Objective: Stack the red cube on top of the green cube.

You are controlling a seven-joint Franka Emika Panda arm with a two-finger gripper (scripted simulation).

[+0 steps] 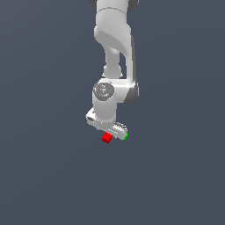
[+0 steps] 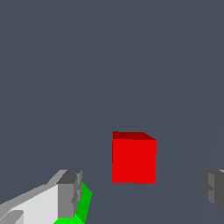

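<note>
The red cube (image 1: pixel 106 138) lies on the dark floor just below my white gripper (image 1: pixel 115 132) in the exterior view. In the wrist view the red cube (image 2: pixel 134 158) sits in the wide gap between the two grey fingertips (image 2: pixel 69 192), touching neither. My gripper (image 2: pixel 142 190) is open and holds nothing. The green cube (image 2: pixel 84 203) is mostly hidden behind one finger, so only a corner shows. From outside, the green cube (image 1: pixel 125 136) is a thin sliver at the hand's edge, on the exterior view's right of the red cube.
The arm's white links (image 1: pixel 115 39) rise above the hand in the exterior view. Plain dark grey floor (image 1: pixel 52 176) surrounds the cubes on all sides.
</note>
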